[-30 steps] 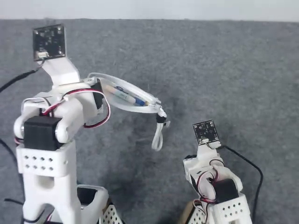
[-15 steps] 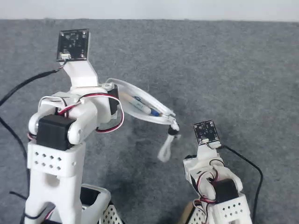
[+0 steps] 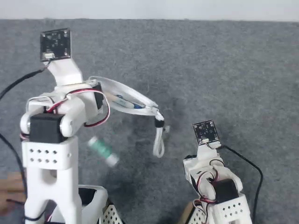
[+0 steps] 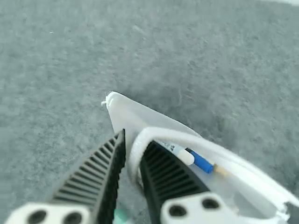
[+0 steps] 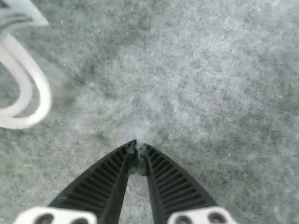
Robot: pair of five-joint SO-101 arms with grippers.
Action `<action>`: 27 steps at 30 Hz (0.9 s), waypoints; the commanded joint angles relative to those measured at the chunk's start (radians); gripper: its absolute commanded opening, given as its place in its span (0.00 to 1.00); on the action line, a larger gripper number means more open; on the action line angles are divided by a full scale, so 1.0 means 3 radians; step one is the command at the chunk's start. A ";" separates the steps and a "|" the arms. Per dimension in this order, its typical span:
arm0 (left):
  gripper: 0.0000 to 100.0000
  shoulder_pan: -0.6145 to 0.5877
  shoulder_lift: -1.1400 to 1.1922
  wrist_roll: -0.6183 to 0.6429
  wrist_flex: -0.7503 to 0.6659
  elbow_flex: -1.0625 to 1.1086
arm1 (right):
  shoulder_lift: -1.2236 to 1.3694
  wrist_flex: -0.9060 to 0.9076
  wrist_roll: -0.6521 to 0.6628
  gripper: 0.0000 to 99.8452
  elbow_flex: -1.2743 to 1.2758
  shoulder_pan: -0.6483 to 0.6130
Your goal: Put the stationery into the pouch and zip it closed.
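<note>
My left gripper (image 4: 133,140) is shut on the rim of the clear pouch (image 4: 154,123) and holds it up above the grey carpet (image 3: 224,70). A pen with a blue part (image 4: 198,161) lies inside the pouch (image 3: 126,95). From the pouch's far end a white strap loop (image 3: 160,140) hangs down. Under the pouch, beside the left arm, is a small green and white item (image 3: 102,150), blurred. My right gripper (image 5: 138,148) is shut on nothing, low over the carpet, with the strap loop (image 5: 21,93) off to one side.
The right arm (image 3: 216,184) sits folded at the front right with its camera board (image 3: 205,132) up. The left arm's tall body (image 3: 46,154) stands at the front left. Something tan (image 3: 10,192) shows at the left edge.
The left arm swung right with the pouch, then back left. The green and white item has appeared below the pouch. The strap hangs straighter. The right arm has not moved.
</note>
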 commanded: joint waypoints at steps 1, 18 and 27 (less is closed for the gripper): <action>0.01 0.0005 -0.0113 -0.0020 -0.0394 0.0013 | -0.0054 0.0023 0.0041 0.01 0.0051 0.0038; 0.01 0.0153 -0.0113 -0.0036 -0.0409 0.0013 | -0.0054 0.0023 0.0041 0.01 0.0051 0.0038; 0.01 0.0041 -0.0113 -0.0046 -0.0235 0.0013 | -0.0054 0.0023 0.0041 0.01 0.0051 0.0038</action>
